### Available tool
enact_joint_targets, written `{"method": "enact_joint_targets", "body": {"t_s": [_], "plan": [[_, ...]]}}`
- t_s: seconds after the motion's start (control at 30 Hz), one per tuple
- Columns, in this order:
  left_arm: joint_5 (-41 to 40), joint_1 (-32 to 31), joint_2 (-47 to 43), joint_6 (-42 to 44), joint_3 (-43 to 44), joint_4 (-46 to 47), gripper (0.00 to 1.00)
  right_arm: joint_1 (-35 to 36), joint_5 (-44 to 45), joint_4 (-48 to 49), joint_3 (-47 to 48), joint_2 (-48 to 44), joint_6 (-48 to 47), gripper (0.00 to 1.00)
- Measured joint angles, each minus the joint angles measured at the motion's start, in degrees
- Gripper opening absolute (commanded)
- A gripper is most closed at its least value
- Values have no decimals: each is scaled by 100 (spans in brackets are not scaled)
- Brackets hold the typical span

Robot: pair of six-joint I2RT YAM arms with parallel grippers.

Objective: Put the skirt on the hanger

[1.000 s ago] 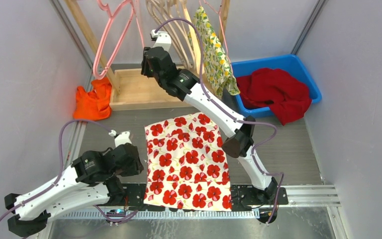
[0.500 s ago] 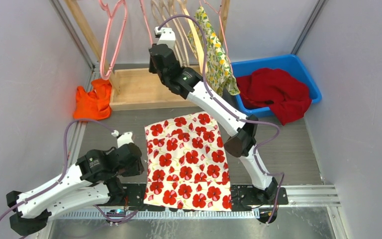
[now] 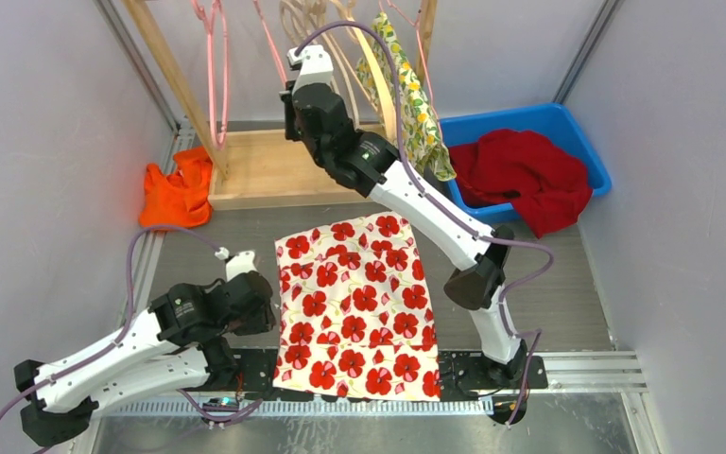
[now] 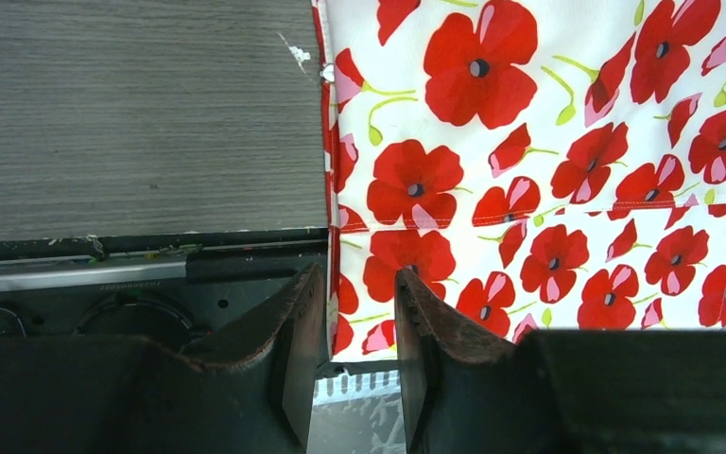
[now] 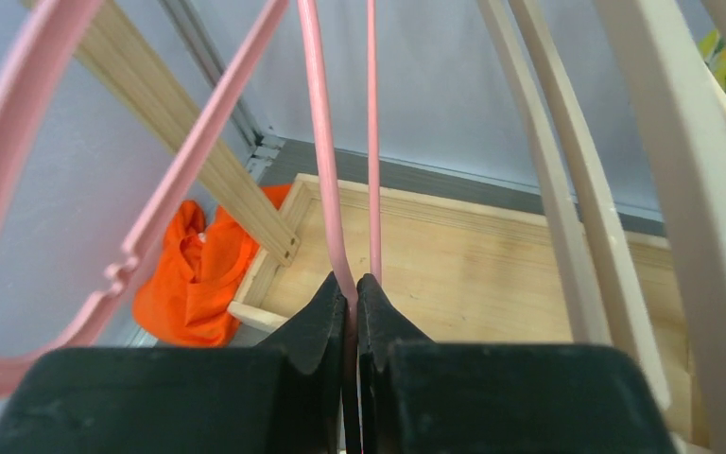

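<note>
Pink hanger is clamped between the right fingers, beyond the poppy skirt; the left fingers hover parted over the skirt's near-left edge.

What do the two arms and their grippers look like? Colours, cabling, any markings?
The left arm and right arm have white links and bulky black joint housings. A thin lavender cable loops loosely outside each. A small white camera housing sits at each wrist. The left gripper and right gripper have black wedge-shaped fingers. No readable markings.
</note>
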Motion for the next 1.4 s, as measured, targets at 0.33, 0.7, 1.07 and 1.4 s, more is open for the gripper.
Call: {"method": "enact_joint_targets", "body": {"t_s": [0.33, 0.7, 1.07, 1.4], "plan": [[42, -2, 107, 4, -31, 186, 35, 267, -72, -179, -1589, -1327, -33, 1], [107, 0, 321, 52, -33, 363, 34, 208, -651, -688, -4723, -3766, 85, 1], [140, 0, 706, 352, 188, 660, 35, 208, -2197, -1375, -6463, -5737, 87, 1], [74, 0, 348, 699, 424, 778, 39, 210, -3080, -1849, -7211, -6028, 116, 1]]}}
